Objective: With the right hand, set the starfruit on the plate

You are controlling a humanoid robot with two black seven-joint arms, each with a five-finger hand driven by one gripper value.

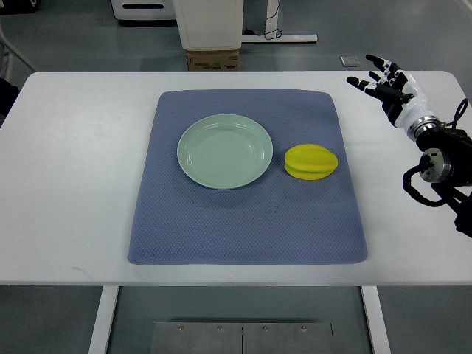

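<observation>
My right hand [389, 85] is up over the far right corner of the white table [74, 184], well clear of the blue-grey mat [243, 236] that serves as my landmark here. The fingers [376, 60] are spread and relaxed, pointing mostly left and slightly toward the far edge, and they hold nothing. My forearm runs back from the wrist to the right edge of the picture, with its black joints and cable sitting beside the mat's right border but off the cloth. The starfruit [311, 161] lies on the mat, in its right half and about midway between the mat's near and far edges; it is yellow, ridged, and resting on its side. The pale green plate [225, 151] sits on the mat too, close to the middle and a little toward the far edge, with nothing on it. The starfruit is just beside the plate's right rim, with a narrow strip of mat between them, so the two are not touching. My hand is well apart from both.
</observation>
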